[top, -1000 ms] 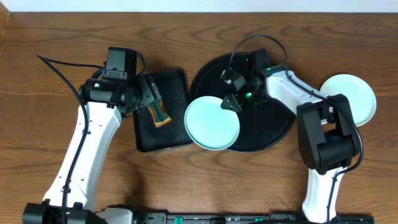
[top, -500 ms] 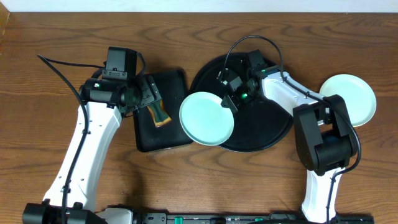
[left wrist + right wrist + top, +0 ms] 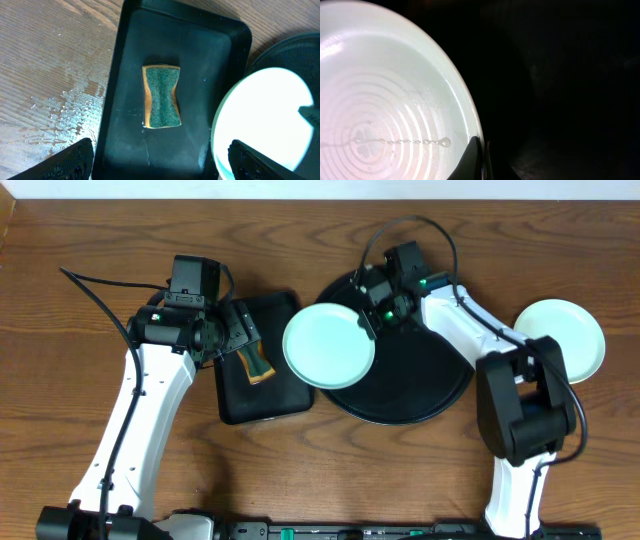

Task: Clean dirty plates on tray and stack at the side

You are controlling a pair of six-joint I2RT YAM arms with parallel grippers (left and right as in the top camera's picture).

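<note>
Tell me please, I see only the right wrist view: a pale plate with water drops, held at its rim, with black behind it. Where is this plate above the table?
Observer: The held plate spans the left rim of the round tray and the right edge of the rectangular tray.
Operator: Where is the sponge?
Observer: The sponge lies flat in the rectangular tray. The left gripper is open above it and apart from it.
Operator: Is any other plate there?
Observer: Yes, a second plate lies on the table, to the right of the round tray.
</note>
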